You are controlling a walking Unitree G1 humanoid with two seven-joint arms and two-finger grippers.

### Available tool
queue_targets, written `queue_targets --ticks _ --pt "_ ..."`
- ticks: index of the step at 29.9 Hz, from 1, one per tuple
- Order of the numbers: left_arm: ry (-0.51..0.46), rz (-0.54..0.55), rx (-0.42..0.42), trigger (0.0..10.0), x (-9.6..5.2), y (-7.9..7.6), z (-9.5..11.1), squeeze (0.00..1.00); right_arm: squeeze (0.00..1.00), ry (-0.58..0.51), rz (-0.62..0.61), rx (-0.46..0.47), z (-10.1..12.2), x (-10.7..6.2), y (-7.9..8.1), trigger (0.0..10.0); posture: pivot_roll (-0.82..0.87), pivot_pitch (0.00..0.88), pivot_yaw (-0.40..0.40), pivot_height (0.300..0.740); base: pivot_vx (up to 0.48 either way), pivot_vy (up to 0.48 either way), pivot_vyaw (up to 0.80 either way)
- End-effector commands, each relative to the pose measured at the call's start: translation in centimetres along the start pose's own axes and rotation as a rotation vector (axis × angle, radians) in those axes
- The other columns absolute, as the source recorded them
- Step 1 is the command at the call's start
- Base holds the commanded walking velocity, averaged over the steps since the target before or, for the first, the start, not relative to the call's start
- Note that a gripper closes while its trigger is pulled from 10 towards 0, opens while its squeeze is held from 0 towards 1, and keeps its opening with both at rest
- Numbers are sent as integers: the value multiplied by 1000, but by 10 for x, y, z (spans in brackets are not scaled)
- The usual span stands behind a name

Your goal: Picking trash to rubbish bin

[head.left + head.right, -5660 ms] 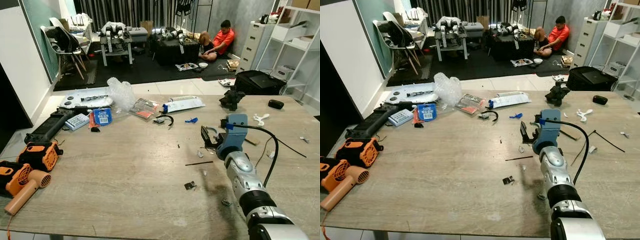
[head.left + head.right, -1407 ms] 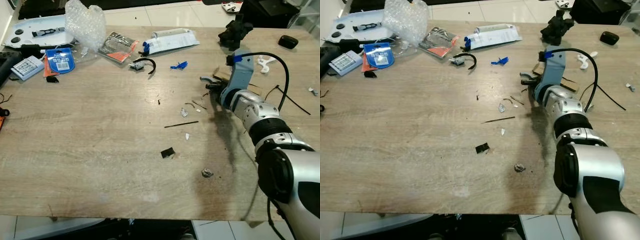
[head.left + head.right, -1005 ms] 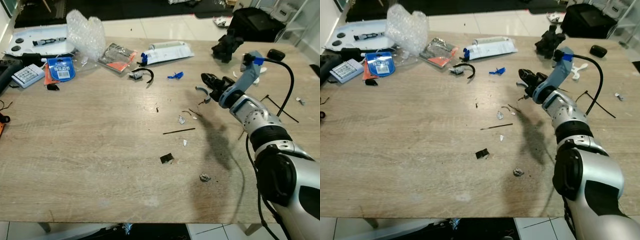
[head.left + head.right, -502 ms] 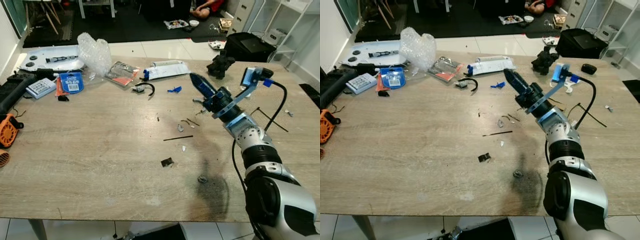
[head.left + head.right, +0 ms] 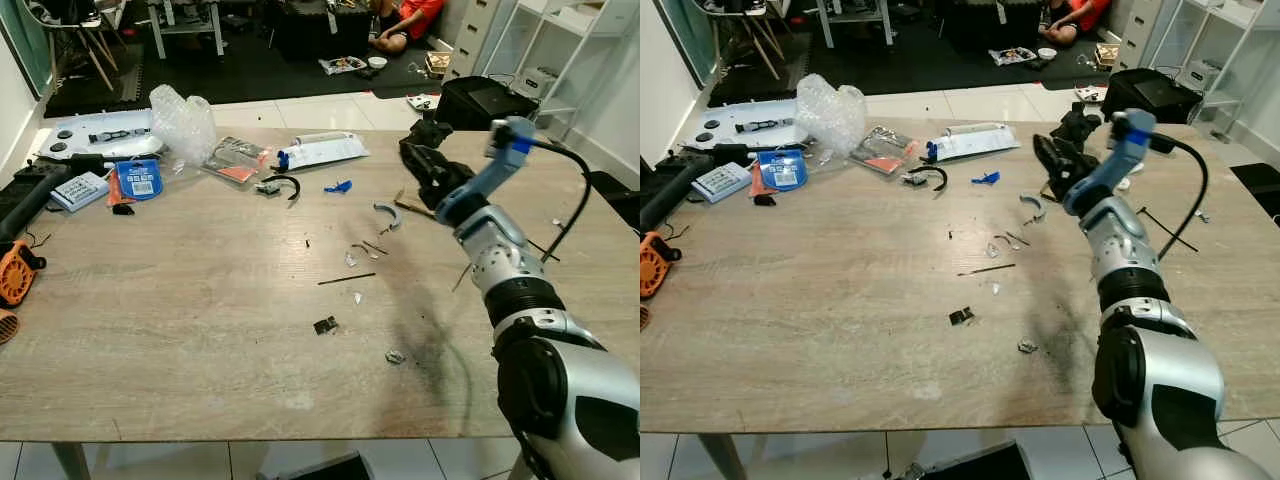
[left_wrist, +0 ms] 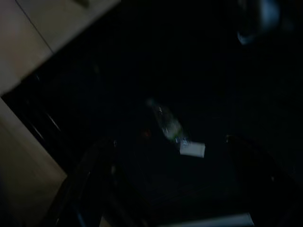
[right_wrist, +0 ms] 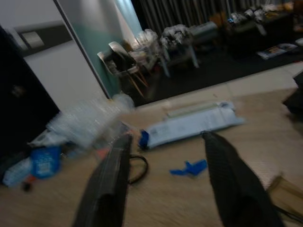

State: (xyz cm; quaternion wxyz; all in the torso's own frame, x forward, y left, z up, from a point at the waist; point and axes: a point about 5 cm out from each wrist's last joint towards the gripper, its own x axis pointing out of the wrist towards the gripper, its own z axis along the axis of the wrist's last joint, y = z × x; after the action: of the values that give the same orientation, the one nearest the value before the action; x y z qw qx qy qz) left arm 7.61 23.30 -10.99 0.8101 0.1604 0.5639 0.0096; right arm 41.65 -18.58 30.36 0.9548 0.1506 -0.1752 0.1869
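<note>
While raised, right gripper, fingers apart.

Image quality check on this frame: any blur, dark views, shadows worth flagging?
Left wrist view: nearly black, only a faint bottle-like shape legible. Right wrist view: motion-blurred, the fingers and the bubble wrap smeared, jaws apart. Eye views: sharp and evenly lit; the right gripper is raised, its arm casting a soft shadow on the table near the crumpled scrap.
</note>
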Motion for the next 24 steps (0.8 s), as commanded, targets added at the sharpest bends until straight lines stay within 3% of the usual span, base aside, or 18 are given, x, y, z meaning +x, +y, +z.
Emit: queue_targets --ticks 1,12,20,21,22,23,24 --pt "48 6 -7 10000 -4 2 -20 0 1000 29 -25 -53 0 -1 -4 10000 54 293 2 740 0 0 0" --pt "121 40 17 10000 -29 17 -85 0 1000 62 -128 -172 7 2 -9 10000 123 455 40 740 0 0 0" --pt "79 41 74 10000 -32 28 -87 0 1000 55 -167 -201 15 2 -14 10000 148 508 77 740 0 0 0" --pt "49 42 89 10000 -31 31 -81 0 788 50 -182 -207 17 2 -15 10000 149 511 79 740 0 0 0" --pt "38 42 95 10000 -31 32 -79 0 243 48 -186 -207 18 2 -16 10000 151 516 82 740 0 0 0" --pt "25 43 102 10000 -30 33 -77 0 243 44 -193 -209 19 2 -16 10000 153 521 85 740 0 0 0" --pt "14 44 106 10000 -31 34 -76 0 0 39 -202 -214 21 2 -17 10000 155 529 88 740 0 0 0"
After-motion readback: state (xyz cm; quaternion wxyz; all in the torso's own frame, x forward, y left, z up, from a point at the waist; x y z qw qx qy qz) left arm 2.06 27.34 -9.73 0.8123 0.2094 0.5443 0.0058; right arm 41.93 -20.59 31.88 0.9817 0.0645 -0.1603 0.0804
